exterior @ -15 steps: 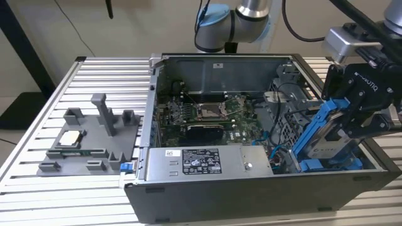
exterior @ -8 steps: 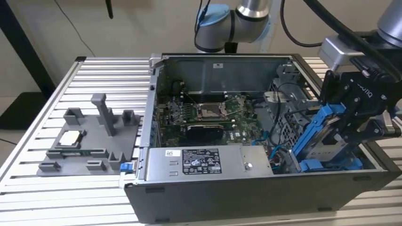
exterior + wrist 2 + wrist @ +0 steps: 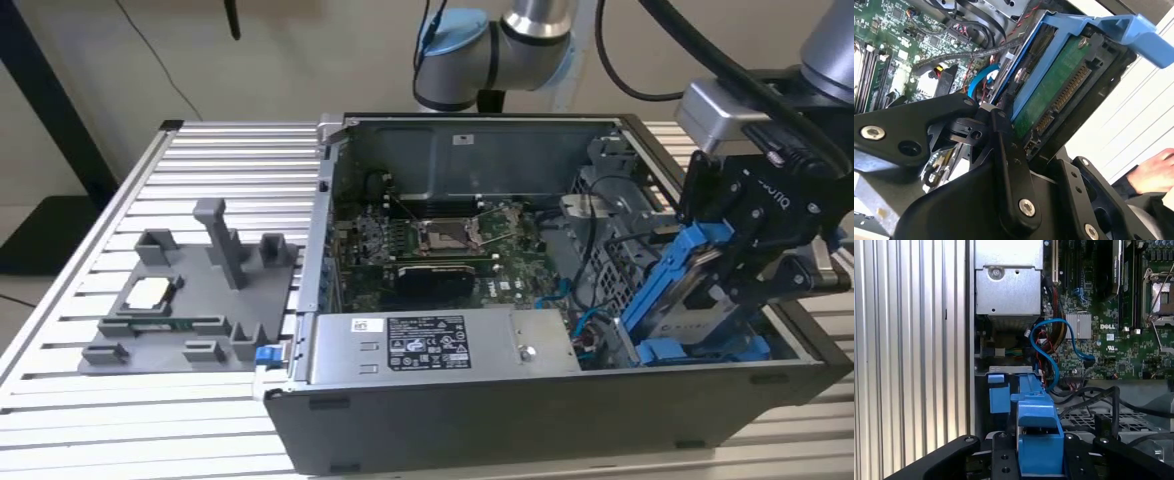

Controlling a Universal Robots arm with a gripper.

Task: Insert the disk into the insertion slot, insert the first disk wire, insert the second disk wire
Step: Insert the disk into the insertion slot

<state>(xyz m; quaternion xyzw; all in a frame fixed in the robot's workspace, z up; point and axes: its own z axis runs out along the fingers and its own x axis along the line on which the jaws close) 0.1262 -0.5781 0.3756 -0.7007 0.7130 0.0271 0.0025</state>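
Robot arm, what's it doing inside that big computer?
The robot arm is putting a disk into the open computer case. Its hand is shut on the disk, which sits in a bright blue frame. The disk stands tilted at the case's corner on the exterior view's right, with its lower end down by the insertion slot. It is not yet lying flat in there. A blue cable loops over the motherboard close by.

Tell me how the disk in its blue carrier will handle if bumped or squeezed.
The disk is probably stiff and dense for its size: a solid slab in a blue carrier. Its bare green underside and connector pins are exposed, so knocks there look risky. The thin plastic carrier may flex under a squeeze.
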